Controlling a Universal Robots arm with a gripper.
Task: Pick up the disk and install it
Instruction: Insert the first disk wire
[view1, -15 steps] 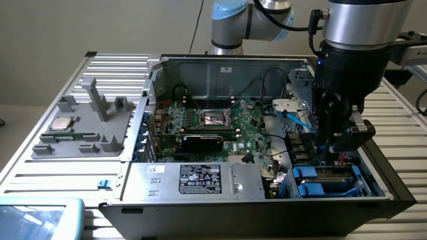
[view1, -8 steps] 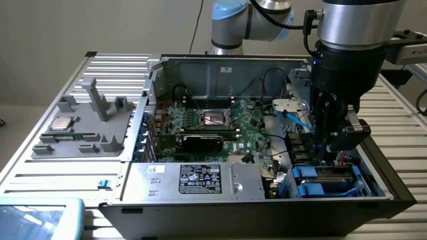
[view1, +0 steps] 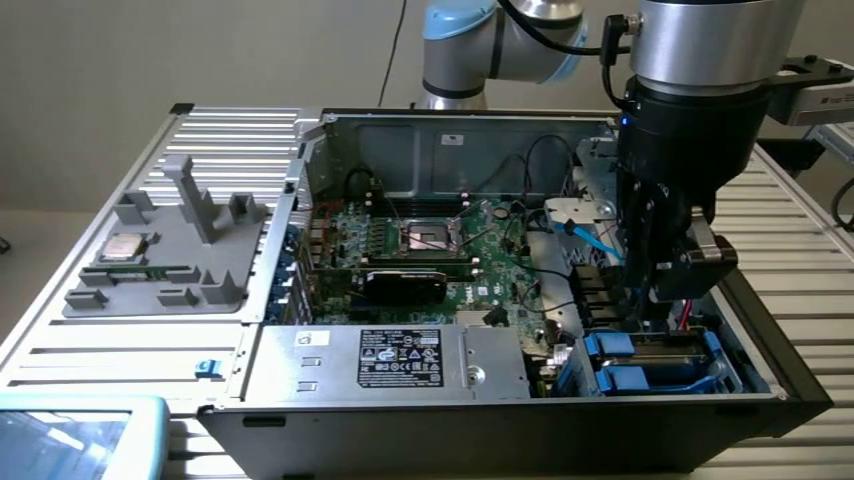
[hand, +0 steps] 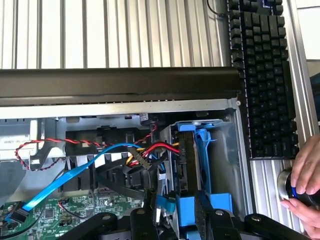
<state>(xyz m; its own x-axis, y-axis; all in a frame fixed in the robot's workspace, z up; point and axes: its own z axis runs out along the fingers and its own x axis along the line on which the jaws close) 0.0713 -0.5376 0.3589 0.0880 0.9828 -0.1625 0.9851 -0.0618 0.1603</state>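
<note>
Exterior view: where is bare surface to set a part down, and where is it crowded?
Free: ribbed table between grey fixture tray and blue-rimmed screen. Crowded: drive bay corner where gripper meets the disk; motherboard too.

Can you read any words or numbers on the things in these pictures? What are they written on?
None can be read.
Black label on the silver box: print too small to read.
White sticker inside the computer case: blurred.
Keyboard keys: letters too small to make out.
</note>
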